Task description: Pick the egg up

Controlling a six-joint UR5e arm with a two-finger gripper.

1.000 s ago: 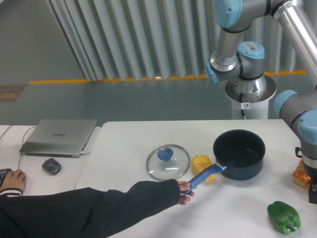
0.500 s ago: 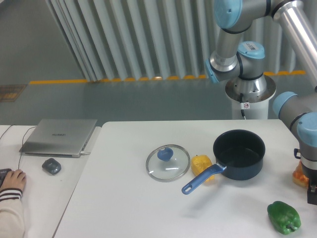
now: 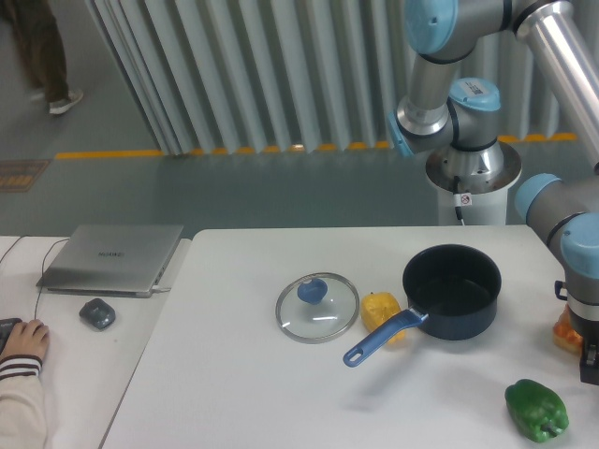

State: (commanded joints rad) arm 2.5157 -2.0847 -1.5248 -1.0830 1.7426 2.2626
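Gripper cut off at right edge, jaw state unreadable, orange item half hidden behind it

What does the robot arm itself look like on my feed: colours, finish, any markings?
The arm has shiny silver tube links and grey joints with light blue caps. Its round metal base carries a small red-and-white sticker, with a thin black cable below it. The gripper is a dark block cut off by the frame edge.

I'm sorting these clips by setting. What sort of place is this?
Most likely a robotics lab or test cell, not a real kitchen: a large industrial arm stands behind a white table, a laptop and mouse sit at the side, and yellow floor tape marks the floor.
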